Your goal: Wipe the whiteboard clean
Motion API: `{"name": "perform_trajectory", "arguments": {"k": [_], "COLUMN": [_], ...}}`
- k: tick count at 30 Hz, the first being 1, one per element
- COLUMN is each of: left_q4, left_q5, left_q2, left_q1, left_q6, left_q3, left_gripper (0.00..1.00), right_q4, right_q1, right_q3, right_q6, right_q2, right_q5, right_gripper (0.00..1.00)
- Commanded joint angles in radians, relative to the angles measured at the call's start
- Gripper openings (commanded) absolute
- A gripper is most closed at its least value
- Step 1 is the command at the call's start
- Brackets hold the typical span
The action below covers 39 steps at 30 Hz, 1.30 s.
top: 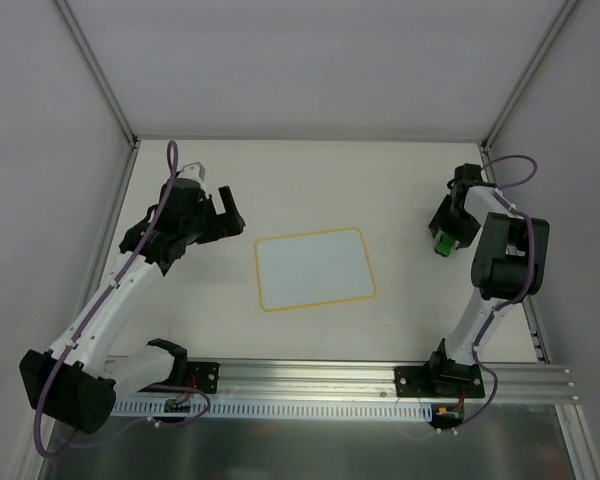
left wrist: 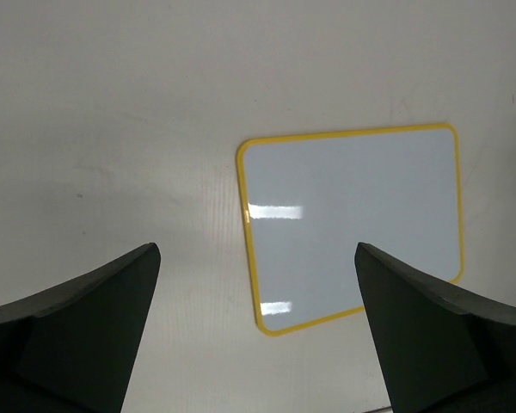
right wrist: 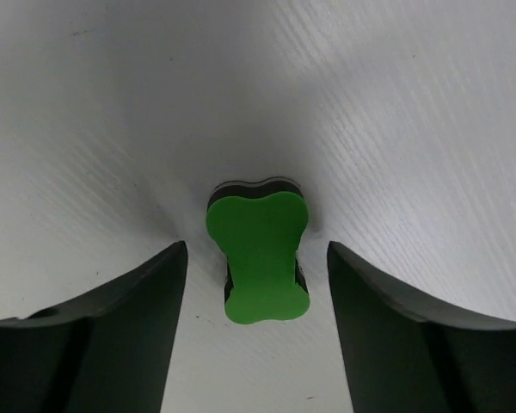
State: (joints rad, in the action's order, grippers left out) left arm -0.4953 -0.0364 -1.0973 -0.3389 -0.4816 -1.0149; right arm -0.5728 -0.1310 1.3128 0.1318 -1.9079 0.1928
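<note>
You had the whiteboard (top: 315, 268) lying flat near the middle of the table (top: 400, 180), its long sides running left to right and slightly skewed, roughly midway between the two arms. Its yellow-orange border showed all the way round. The white face carried no marks that you could make out, only two bright bars of glare in the left wrist view.

Your left gripper (left wrist: 256, 249) hung over the table to the left of the board and a little farther back. Its jaws were spread wide with nothing between them, and they pointed toward the board, whose left edge sat in the gap between the fingertips from that camera.

Your right gripper (right wrist: 255, 247) was over at the far right of the table, well apart from the board, angled down at the small green block (right wrist: 258, 254). The block was bone-shaped with a dark layer under its green top. It sat on the table between the parted fingers, with bare table visible on both sides of it, so the jaws flanked it without gripping it
</note>
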Motion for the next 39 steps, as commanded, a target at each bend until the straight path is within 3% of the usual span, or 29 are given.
{"name": "perform_trajectory", "arguments": {"k": [1, 6, 22, 29, 39], "left_q4": [-0.068, -0.123, -0.207, -0.209, -0.209], "left_q5": [-0.1, -0.149, -0.457, -0.494, -0.528], "left_q2": [0.079, 0.174, 0.304, 0.341, 0.402], "left_q1": [0.003, 0.003, 0.003, 0.003, 0.003], "left_q6": [0.061, 0.087, 0.282, 0.319, 0.321], "left_q3": [-0.019, -0.043, -0.348, -0.444, -0.462], "left_gripper": [0.99, 0.99, 0.99, 0.99, 0.99], "right_q4": [0.014, 0.01, -0.079, -0.113, -0.111], "right_q1": [-0.005, -0.007, -0.009, -0.004, 0.013], "right_q3": [0.01, -0.036, 0.088, 0.144, 0.233], "right_q6": [-0.027, -0.061, -0.307, -0.345, -0.351], "right_q2": [0.101, 0.283, 1.051, 1.182, 1.166], "right_q5": [-0.004, 0.017, -0.113, -0.182, -0.234], "right_gripper": [0.72, 0.98, 0.99, 0.99, 0.99]}}
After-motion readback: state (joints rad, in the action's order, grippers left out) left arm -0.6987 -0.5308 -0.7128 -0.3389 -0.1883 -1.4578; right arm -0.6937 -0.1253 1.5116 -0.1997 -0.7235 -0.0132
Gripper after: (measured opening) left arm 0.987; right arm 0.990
